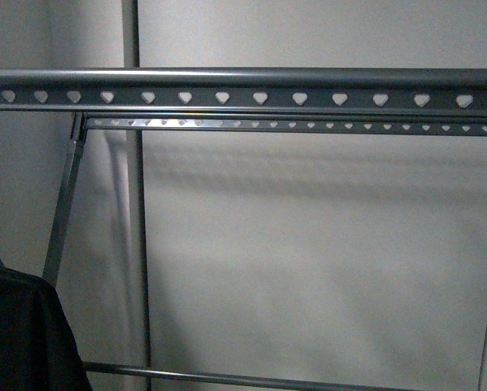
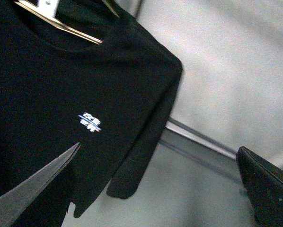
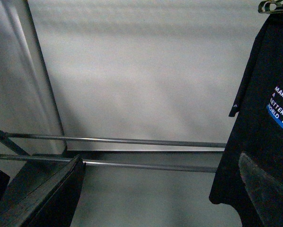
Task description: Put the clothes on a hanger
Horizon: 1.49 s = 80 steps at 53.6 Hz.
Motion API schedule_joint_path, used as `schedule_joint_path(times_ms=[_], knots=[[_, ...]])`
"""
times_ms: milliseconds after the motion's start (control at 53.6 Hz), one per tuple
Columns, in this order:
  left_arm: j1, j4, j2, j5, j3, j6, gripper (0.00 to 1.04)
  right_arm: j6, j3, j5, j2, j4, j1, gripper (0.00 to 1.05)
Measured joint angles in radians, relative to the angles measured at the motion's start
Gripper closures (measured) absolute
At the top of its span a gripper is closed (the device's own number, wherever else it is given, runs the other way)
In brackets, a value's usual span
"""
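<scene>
**Two open grippers, two shirts to get onto the rail**

Most of the front view is the grey clothes rack [image 1: 243, 79]. Its near rail, punched with heart-shaped holes, runs across the top, with a second rail just behind and lower.

One black T-shirt [image 2: 61, 94] is low on the robot's left, and only a dark corner of it shows at the bottom left of the front view.

The left gripper [image 2: 158, 146] faces the shirt's chest with its jaws spread and nothing between them. The right gripper [image 3: 160, 156] is likewise spread and empty, with the other shirt beside one finger.

A slim coat hanger [image 2: 70, 29] sits through the left shirt's neck. What the coat hanger itself hangs from is out of view.

The step in hand looks like taking hold for the lift. It would be best to grip the coat hanger close to its middle, not the cloth, so the shirt does not tip or slide off. Then raise the hanger's top clear above the near rail and lower it squarely on, watching that a sleeve does not snag on the rack.
</scene>
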Motion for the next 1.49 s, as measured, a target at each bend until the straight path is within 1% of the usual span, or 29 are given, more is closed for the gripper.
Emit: schedule_joint_path(times_ms=[19,56,131,280,373,634,653,690,765,821,839,895,988,1063,1119,1287,1343,1361,1455,1492], knots=[[-0.002,0.011,0.027,-0.018,0.015,-0.014,0.07,0.0,0.0,0.0,0.0,0.0,0.0,0.07],[-0.01,0.019,0.179,-0.089,0.111,-0.103,0.07,0.0,0.0,0.0,0.0,0.0,0.0,0.07],[-0.018,0.005,0.396,-0.16,0.248,-0.198,0.07,0.0,0.0,0.0,0.0,0.0,0.0,0.07],[-0.011,0.022,0.637,-0.246,0.42,-0.25,0.07,0.0,0.0,0.0,0.0,0.0,0.0,0.07],[0.005,0.019,0.714,-0.27,0.491,-0.262,0.07,0.0,0.0,0.0,0.0,0.0,0.0,0.07],[0.013,0.038,0.865,-0.291,0.586,-0.245,0.07,0.0,0.0,0.0,0.0,0.0,0.0,0.07],[0.013,0.033,0.873,-0.297,0.592,-0.241,0.08,0.0,0.0,0.0,0.0,0.0,0.0,0.07],[0.013,0.029,0.887,-0.305,0.601,-0.238,0.15,0.0,0.0,0.0,0.0,0.0,0.0,0.07],[0.017,0.026,0.906,-0.307,0.614,-0.22,0.34,0.0,0.0,0.0,0.0,0.0,0.0,0.07],[0.02,0.026,0.906,-0.307,0.614,-0.212,0.45,0.0,0.0,0.0,0.0,0.0,0.0,0.07],[0.021,0.026,0.906,-0.307,0.614,-0.211,0.47,0.0,0.0,0.0,0.0,0.0,0.0,0.07],[0.027,0.025,0.906,-0.305,0.613,-0.206,0.61,0.0,0.0,0.0,0.0,0.0,0.0,0.07],[0.037,0.014,0.9,-0.282,0.602,-0.204,0.82,0.0,0.0,0.0,0.0,0.0,0.0,0.07],[0.043,0.012,0.88,-0.255,0.577,-0.204,0.95,0.0,0.0,0.0,0.0,0.0,0.0,0.07],[0.047,0.01,0.861,-0.225,0.56,-0.198,1.01,0.0,0.0,0.0,0.0,0.0,0.0,0.07],[0.04,0.018,0.761,-0.091,0.48,-0.1,1.01,0.0,0.0,0.0,0.0,0.0,0.0,0.07],[0.038,0.019,0.704,-0.012,0.438,-0.045,1.01,0.0,0.0,0.0,0.0,0.0,0.0,0.07],[0.038,0.016,0.694,0.0,0.431,-0.04,1.01,0.0,0.0,0.0,0.0,0.0,0.0,0.07],[0.05,-0.036,0.588,0.151,0.379,0.05,1.01,0.0,0.0,0.0,0.0,0.0,0.0,0.07],[0.062,-0.043,0.546,0.237,0.356,0.093,1.01,0.0,0.0,0.0,0.0,0.0,0.0,0.07]])
